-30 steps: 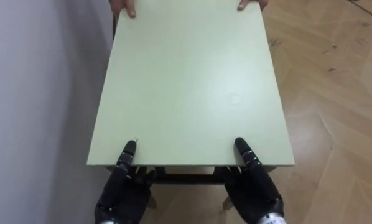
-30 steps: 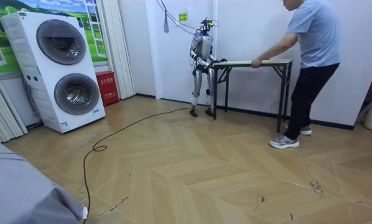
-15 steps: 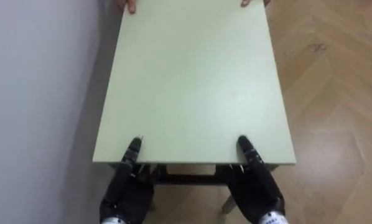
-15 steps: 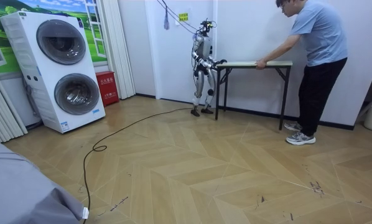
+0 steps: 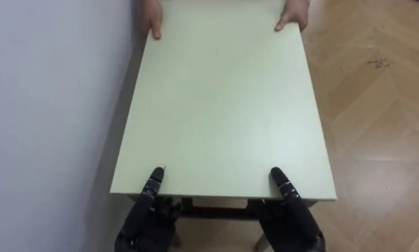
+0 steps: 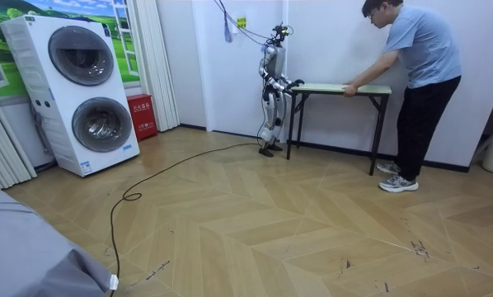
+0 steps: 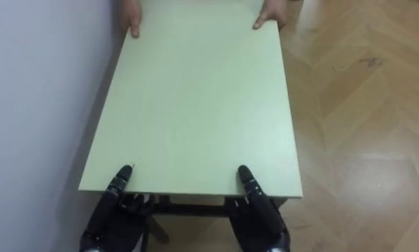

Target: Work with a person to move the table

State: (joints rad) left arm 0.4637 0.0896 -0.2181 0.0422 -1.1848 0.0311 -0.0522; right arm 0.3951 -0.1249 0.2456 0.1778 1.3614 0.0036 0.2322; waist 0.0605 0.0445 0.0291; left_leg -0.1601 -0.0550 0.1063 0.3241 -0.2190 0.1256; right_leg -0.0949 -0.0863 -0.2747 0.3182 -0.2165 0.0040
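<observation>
The near edge of the pale green rectangular table hides how the robot's black left hand and right hand take hold — both cropped below — and the top border cuts off the person's hands.

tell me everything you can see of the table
The table has a plain pale green rectangular top on dark legs. It sits level, one long side close along the white wall. The left hand and right hand grip its near edge, thumbs on top; a person's hands hold the far edge.
</observation>
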